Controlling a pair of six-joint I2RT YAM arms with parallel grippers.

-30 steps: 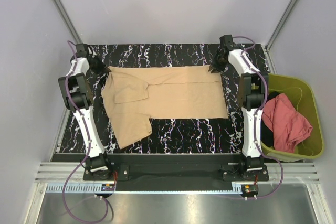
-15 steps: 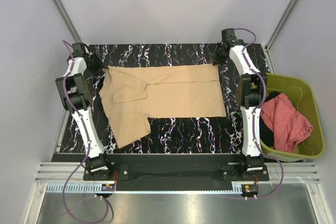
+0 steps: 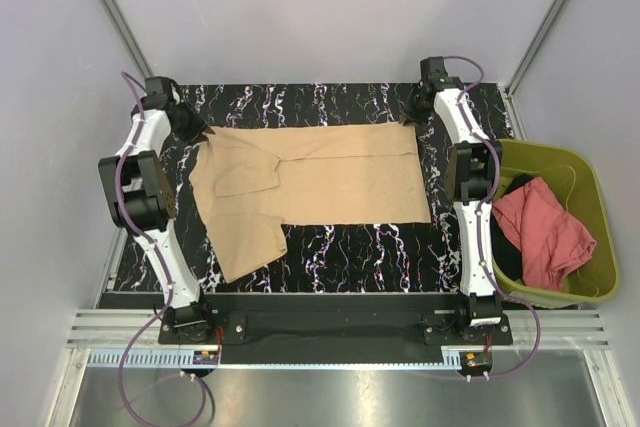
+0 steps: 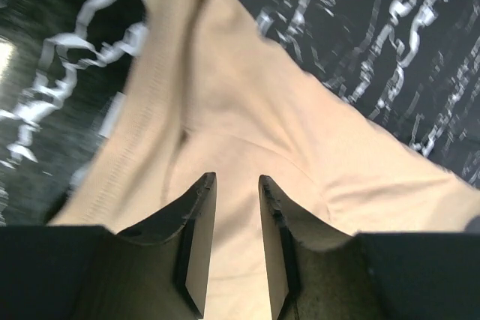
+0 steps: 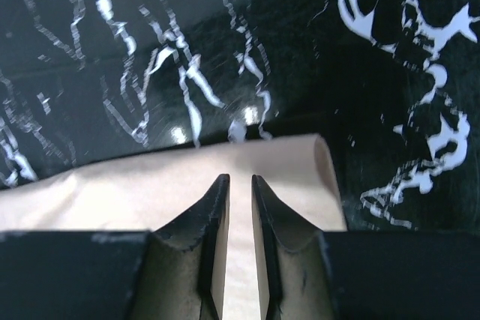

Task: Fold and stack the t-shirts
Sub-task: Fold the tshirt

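Setting: robot test cell, laboratory type.
Enclosure: plain grey wall panels (image 3: 320, 7) beyond both grippers, framed by aluminium struts (image 3: 108, 7).
Work surface: black marbled table (image 3: 350, 247) under the left gripper (image 4: 236, 177) and right gripper (image 5: 238, 177).
Mounting: slotted metal rail (image 3: 110, 327) behind the grippers at the arm bases, with exposed purple cables (image 3: 121, 372).

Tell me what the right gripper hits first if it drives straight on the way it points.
Probably the tan shirt: the right gripper, jaws slightly apart, aims at its far edge. If it passes above the cloth, the black marbled table just beyond comes next; depth is unclear.
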